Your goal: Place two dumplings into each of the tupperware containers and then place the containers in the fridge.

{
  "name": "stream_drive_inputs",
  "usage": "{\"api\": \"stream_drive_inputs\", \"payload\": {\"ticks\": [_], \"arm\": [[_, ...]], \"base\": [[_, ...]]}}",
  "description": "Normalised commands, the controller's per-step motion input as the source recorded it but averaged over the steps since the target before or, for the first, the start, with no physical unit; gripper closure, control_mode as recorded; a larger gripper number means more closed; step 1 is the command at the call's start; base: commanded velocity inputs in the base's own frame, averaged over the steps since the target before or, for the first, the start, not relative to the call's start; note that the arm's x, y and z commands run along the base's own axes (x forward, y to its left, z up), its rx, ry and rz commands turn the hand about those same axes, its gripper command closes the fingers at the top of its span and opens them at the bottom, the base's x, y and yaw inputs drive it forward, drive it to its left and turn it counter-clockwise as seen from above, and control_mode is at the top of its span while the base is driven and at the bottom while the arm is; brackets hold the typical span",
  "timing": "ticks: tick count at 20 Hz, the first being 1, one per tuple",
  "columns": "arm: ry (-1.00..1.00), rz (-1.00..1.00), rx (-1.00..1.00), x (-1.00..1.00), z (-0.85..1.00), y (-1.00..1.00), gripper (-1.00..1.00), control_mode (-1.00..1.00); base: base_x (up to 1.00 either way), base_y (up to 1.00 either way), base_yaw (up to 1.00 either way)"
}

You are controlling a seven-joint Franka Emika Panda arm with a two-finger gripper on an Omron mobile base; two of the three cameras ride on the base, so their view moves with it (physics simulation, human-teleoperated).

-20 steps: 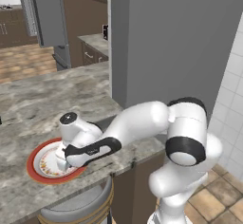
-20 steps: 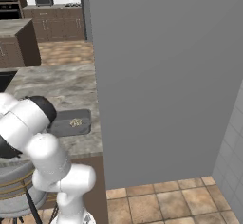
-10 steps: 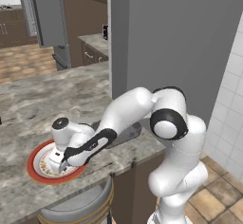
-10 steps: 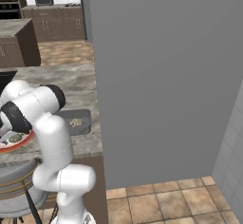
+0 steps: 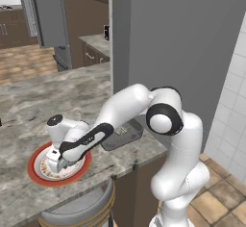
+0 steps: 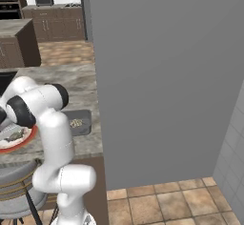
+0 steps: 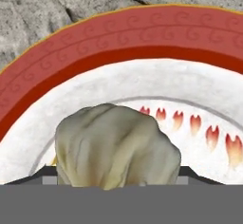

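Gripper (image 5: 56,164) down over red-rimmed plate (image 5: 33,173) at near left edge of marbled worktop (image 5: 43,101), arm stretched low across from lower right in left base view. Jaws state: cannot tell from the pictures; finger tips mostly hidden. Hand view: dumpling (image 7: 114,147) large and close at bottom centre, beige-tan, creased, sitting on white centre of red-rimmed plate (image 7: 118,38), right at the jaws; whether gripped or merely touched cannot tell. Small red flame marks on plate's white part beside dumpling. Marbled worktop (image 7: 47,9) visible past the plate rim.

Tupperware container (image 5: 122,133) dark grey, shallow, on worktop just right of plate, partly behind the arm, near worktop's right end. Right base view: same tupperware container (image 6: 78,122) with one mottled dumpling (image 6: 76,122) lying inside, roughly centre. Red-rimmed plate (image 6: 14,140) at left edge of that view, partly hidden by arm, something pale on it, too small to tell.

Wall (image 5: 187,43) tall, plain grey, flat-sided, standing right beside worktop's end; fridge further back, upper left in left base view, a door open. Grey wall takes up most of right base view. Round stool (image 5: 77,211) under worktop edge below plate. Brown cabinets (image 6: 52,24) far back. Tiled floor (image 6: 162,200) at grey wall's foot.
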Motion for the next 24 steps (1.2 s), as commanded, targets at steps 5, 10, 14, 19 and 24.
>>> {"api": "stream_drive_inputs", "payload": {"ticks": [5, 10, 14, 19, 24], "arm": [[0.06, 0.00, -0.03, 0.00, -0.39, -0.58, 1.00, -1.00], [-0.01, -0.02, 0.00, -0.35, 0.53, -0.50, 1.00, -1.00], [-0.06, -0.10, 0.01, -0.49, 1.00, -0.70, 1.00, -1.00], [-0.01, -0.22, 0.05, -0.11, 0.74, -1.00, 1.00, -1.00], [0.00, -0.31, 0.15, 0.24, 0.19, -1.00, 1.00, -1.00]], "base": [[0.00, 0.00, 0.00], [0.00, 0.00, 0.00], [0.00, 0.00, 0.00], [0.00, 0.00, 0.00], [0.00, 0.00, 0.00]]}}
